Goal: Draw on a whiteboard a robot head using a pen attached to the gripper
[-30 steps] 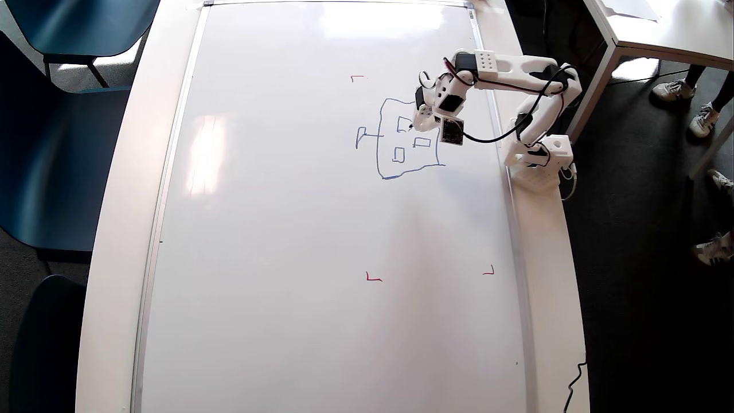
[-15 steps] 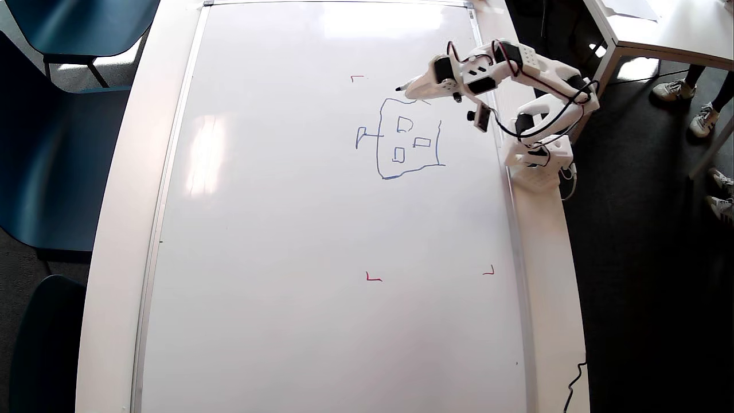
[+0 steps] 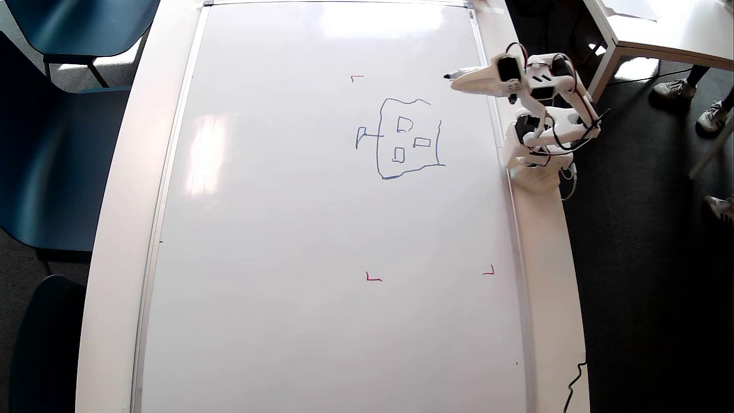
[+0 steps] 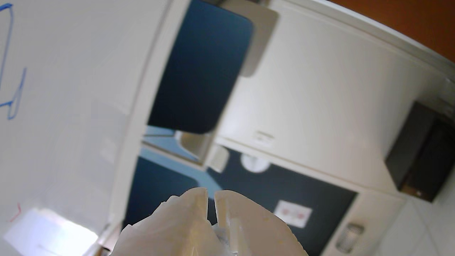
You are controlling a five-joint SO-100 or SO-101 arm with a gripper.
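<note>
In the overhead view the claw (image 3: pixel 459 78), fingers nearly pressed together with the pen (image 3: pixel 459 74) fixed on it, had lifted off the whiteboard (image 3: pixel 287 229) toward two o'clock of the robot head (image 3: pixel 408 137), suggesting the drawing was finished.

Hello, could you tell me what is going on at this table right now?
A small robot arm has a pen fixed in its hand. A blue robot head is drawn on the whiteboard. The hand sits folded near the arm's base, at the board's right edge in the overhead view, the pen tip clear of the drawing.
</note>
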